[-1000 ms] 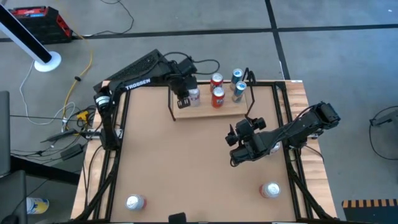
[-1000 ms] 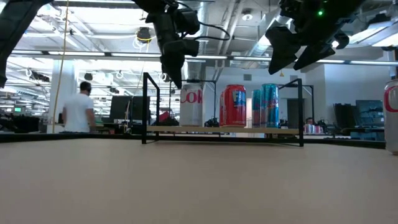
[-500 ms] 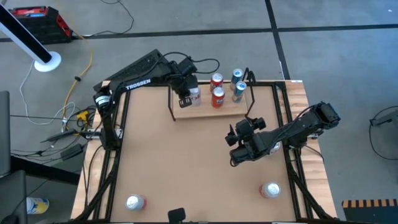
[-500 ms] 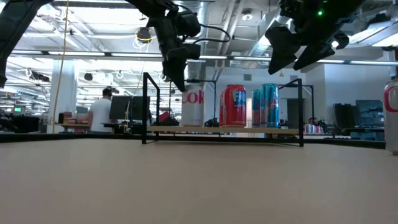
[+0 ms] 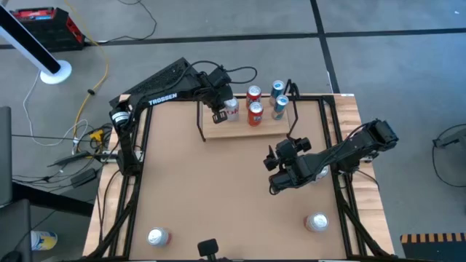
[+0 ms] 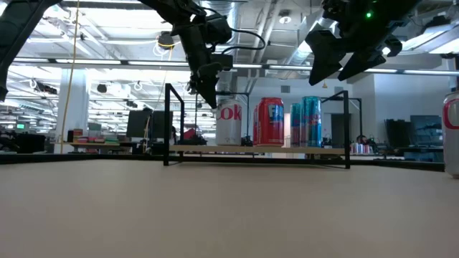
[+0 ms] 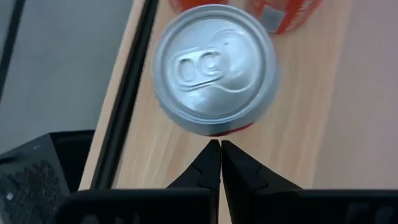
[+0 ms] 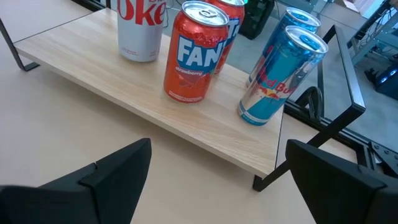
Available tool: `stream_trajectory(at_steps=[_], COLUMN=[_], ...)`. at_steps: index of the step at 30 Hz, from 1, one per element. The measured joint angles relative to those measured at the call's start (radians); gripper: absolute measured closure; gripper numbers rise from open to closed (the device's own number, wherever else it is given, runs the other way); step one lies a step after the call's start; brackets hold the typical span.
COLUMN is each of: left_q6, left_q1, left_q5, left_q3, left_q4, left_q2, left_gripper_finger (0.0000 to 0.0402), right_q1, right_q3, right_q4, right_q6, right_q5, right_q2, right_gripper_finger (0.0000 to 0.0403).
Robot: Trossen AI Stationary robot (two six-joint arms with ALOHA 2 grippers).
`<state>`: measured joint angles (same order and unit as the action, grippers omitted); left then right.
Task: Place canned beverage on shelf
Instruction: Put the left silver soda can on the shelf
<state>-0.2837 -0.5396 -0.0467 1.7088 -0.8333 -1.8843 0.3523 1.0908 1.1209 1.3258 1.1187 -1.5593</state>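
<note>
The left gripper (image 7: 220, 151) hovers above the small light-wood shelf (image 5: 244, 129) with black rod uprights, fingers pressed together, gripping nothing. Just beside it on the shelf stands the silver Coke can (image 5: 231, 108), then a red Fanta can (image 5: 255, 113) and blue Red Bull cans (image 5: 279, 106). Well apart over the table, the right gripper (image 5: 274, 175) spreads wide, empty.

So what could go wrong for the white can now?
The left pincer, shut, hangs just above and beside the white can; swinging sideways, it might tip it. That can stands about midway between the shelf's front and back edges, but a hard push might still drop it off. Falling, it could hit the red can close by.
</note>
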Motion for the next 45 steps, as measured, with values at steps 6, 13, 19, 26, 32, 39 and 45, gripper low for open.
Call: stream_trajectory(at_steps=[6,13,19,26,32,39,45], left_q6=[0.033,-0.026,-0.036,-0.025,-0.021,-0.019,-0.001], left_q1=[0.006,0.062,0.092,0.086,0.068,0.049,0.029], left_q5=[-0.021,0.174,0.141,0.06,0.055,0.009,-0.026], left_q3=[0.0,0.0,0.0,0.0,0.0,0.0,0.0], left_q4=[-0.037,-0.035,0.068,0.082,0.104,0.138,0.152], left_q2=[0.0,0.0,0.0,0.0,-0.016,-0.033,-0.033], left_gripper_finger=[0.0401,0.0401,0.0401,0.0401,0.0401,0.0401,0.0401], right_q1=[0.0,-0.001,-0.001,-0.001,-0.001,-0.001,-0.001], right_q3=[0.0,0.0,0.0,0.0,0.0,0.0,0.0], right_q4=[0.0,0.0,-0.001,0.0,0.0,0.0,0.0], right_q6=[-0.002,-0.002,-0.002,-0.001,-0.001,0.0,-0.001], right_q5=[0.0,0.001,0.002,0.002,0.002,0.002,0.002], right_q2=[0.0,0.0,0.0,0.0,0.0,0.0,0.0], right_gripper_finger=[0.0007,0.0007,0.0007,0.0007,0.0007,0.0007,0.0007])
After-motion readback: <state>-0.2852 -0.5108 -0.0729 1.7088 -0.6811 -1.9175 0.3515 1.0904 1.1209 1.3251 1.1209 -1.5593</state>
